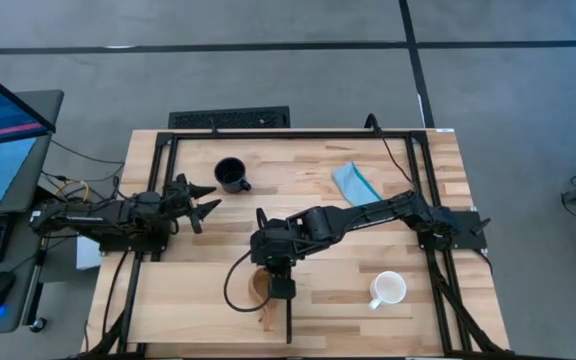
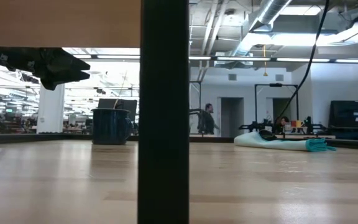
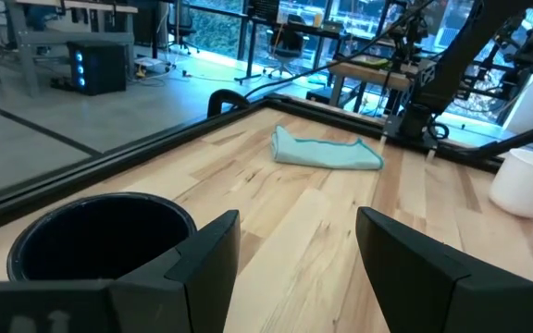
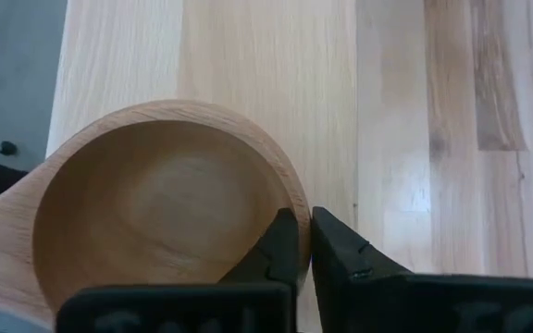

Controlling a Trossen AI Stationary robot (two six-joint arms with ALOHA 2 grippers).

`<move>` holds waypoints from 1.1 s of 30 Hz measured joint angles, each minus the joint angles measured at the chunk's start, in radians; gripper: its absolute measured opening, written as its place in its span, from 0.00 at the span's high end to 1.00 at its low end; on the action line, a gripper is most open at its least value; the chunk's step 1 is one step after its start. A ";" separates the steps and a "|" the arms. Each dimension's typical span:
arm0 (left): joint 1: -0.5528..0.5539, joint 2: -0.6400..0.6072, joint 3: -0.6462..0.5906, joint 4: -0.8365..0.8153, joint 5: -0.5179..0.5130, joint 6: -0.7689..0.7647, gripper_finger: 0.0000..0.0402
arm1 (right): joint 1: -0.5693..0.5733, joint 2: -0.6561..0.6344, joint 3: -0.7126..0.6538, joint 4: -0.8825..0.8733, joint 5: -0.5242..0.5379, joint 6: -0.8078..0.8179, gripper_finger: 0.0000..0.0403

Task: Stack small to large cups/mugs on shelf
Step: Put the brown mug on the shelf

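A: Where does the wooden cup (image 4: 165,217) sit?
B: Up on the shelf, under the right gripper (image 4: 303,250), whose jaws pinch its rim.
A: And the left gripper (image 3: 294,268)?
B: Jaws apart, beside the black mug (image 1: 231,175).

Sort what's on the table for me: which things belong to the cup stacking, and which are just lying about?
Job things:
- small tan wooden cup, its rim pinched by the right gripper
- black mug, near the open left gripper
- white mug
- pale wooden shelf board

Lying about:
- folded light-blue cloth
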 joint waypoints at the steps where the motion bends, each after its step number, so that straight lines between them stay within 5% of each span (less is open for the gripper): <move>1: 0.000 0.000 0.000 0.000 0.002 0.000 0.48 | 0.000 0.000 0.000 0.001 0.000 0.001 0.89; 7: 0.000 0.000 0.001 -0.003 0.035 0.000 0.48 | 0.000 0.000 0.000 0.023 0.000 0.002 0.83; 33: 0.000 0.000 0.001 -0.003 0.083 -0.002 0.48 | 0.003 0.000 0.000 0.023 0.007 0.052 0.85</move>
